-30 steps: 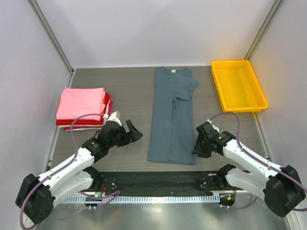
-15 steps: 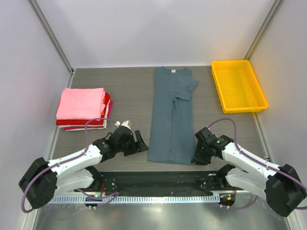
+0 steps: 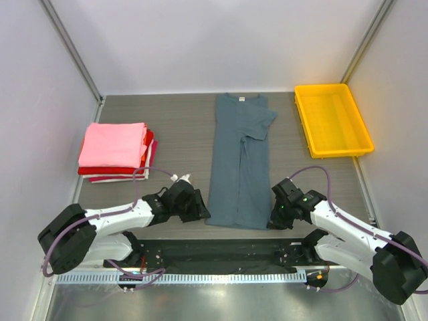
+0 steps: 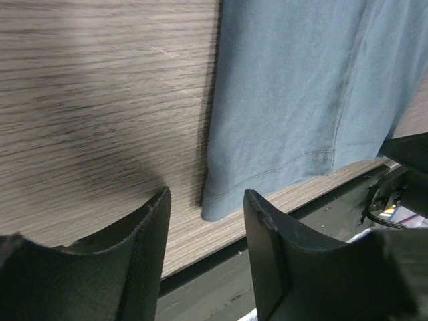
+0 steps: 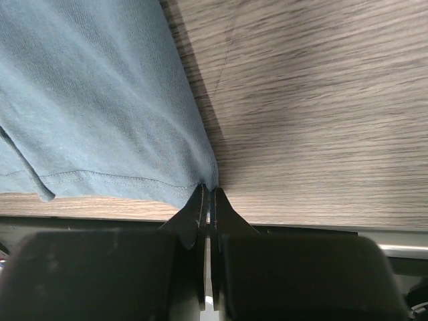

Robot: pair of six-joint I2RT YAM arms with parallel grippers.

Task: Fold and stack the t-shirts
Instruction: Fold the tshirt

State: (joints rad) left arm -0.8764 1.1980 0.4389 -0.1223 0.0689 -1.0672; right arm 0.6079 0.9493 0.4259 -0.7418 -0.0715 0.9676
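One soft blue-grey tee (image 3: 238, 167) — long, flat rectangle.

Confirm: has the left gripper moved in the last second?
Yes. In the top view the left gripper has shifted right and downward, away from the folded stack, up to the near left corner of the blue-grey t-shirt.

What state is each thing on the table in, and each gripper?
blue-grey t-shirt, folded lengthwise, lying flat
stack of t-shirts, folded, pink on top
yellow tray, empty
left gripper, open, at the t-shirt's near left corner
right gripper, shut on the t-shirt's near right corner
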